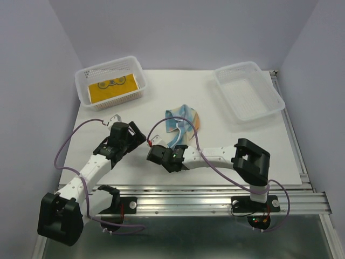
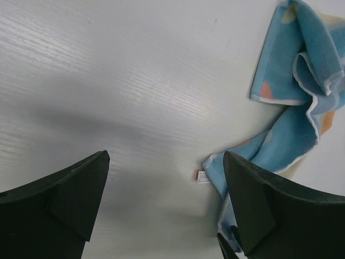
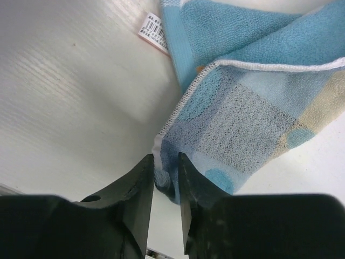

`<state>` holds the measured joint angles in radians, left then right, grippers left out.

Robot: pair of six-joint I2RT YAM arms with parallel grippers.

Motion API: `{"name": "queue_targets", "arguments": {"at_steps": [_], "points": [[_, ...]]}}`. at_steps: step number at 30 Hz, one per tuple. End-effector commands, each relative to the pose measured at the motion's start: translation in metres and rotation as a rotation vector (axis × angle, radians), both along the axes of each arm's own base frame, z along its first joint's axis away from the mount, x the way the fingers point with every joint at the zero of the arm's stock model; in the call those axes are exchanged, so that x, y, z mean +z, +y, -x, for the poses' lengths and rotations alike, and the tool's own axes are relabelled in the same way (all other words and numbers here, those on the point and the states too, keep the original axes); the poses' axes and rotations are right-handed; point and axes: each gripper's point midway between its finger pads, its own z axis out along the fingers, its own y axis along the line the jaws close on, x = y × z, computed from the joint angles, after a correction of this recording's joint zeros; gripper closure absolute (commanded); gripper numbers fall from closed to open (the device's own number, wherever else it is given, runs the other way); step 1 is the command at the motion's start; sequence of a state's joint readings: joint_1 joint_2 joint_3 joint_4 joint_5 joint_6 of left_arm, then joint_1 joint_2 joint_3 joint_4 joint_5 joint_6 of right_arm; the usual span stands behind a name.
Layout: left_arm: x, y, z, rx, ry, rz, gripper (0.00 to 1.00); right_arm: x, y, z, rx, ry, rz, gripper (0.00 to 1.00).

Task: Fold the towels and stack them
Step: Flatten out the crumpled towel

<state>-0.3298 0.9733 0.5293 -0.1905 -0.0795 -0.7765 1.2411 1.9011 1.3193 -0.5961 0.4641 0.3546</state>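
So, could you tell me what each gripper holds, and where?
The right gripper is closing on the light blue towel at its white-hemmed edge; the left gripper is open, holding nothing.

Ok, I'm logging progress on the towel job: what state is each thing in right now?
light blue towel: crumpled on the table, not folded, one edge between the right hand's closing fingers.
yellow towel: lying flat in the left basket.
left basket: holds the yellow towel.
right basket: empty.
left hand: open, holding nothing.
right hand: closing on the light blue towel.
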Motion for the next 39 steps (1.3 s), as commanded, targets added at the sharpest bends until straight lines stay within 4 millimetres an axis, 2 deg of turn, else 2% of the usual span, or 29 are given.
{"name": "queue_targets", "arguments": {"at_steps": [1,4,8,10,13,15,17,18,20,21,24,27,30,34,39], "points": [[-0.003,-0.002,-0.001,-0.012,-0.012,0.004,0.01,0.019,0.006,0.003,-0.022,-0.041,-0.053,0.74],[-0.002,-0.014,-0.001,-0.073,-0.016,0.04,0.01,0.038,0.009,-0.002,-0.076,-0.082,-0.136,0.89],[-0.002,-0.032,0.003,-0.164,-0.03,0.103,0.01,0.068,0.006,-0.007,-0.158,-0.13,-0.256,0.95],[-0.004,-0.037,0.006,-0.184,-0.023,0.114,0.01,0.075,0.002,-0.011,-0.199,-0.145,-0.291,0.96],[-0.007,-0.049,0.01,-0.245,-0.011,0.142,0.01,0.083,-0.019,-0.027,-0.327,-0.153,-0.346,0.97],[-0.007,-0.058,0.012,-0.278,-0.008,0.148,0.01,0.074,-0.036,-0.033,-0.409,-0.134,-0.364,0.97],[-0.014,-0.067,0.018,-0.303,0.025,0.147,0.01,0.076,-0.049,-0.043,-0.487,-0.119,-0.421,0.97],[-0.02,-0.07,0.02,-0.309,0.05,0.146,0.01,0.065,-0.059,-0.04,-0.503,-0.098,-0.412,0.97],[-0.019,-0.08,0.019,-0.33,0.044,0.162,0.01,0.066,-0.063,-0.041,-0.536,-0.085,-0.47,0.97],[-0.025,-0.086,0.022,-0.346,0.065,0.16,0.01,0.058,-0.069,-0.037,-0.54,-0.068,-0.465,0.97],[-0.033,-0.092,0.026,-0.36,0.088,0.149,0.04,0.057,-0.073,-0.037,-0.566,-0.059,-0.504,0.95],[-0.044,-0.094,0.026,-0.354,0.122,0.131,0.07,0.046,-0.079,-0.032,-0.588,-0.045,-0.498,0.95],[-0.042,-0.103,0.023,-0.373,0.118,0.132,0.12,0.041,-0.079,-0.03,-0.598,-0.031,-0.502,0.95],[-0.048,-0.112,0.024,-0.4,0.138,0.112,0.19,0.041,-0.079,-0.031,-0.602,-0.029,-0.508,0.94],[-0.059,-0.115,0.019,-0.395,0.164,0.075,0.4,0.046,-0.079,-0.032,-0.604,-0.038,-0.515,0.94]]}}
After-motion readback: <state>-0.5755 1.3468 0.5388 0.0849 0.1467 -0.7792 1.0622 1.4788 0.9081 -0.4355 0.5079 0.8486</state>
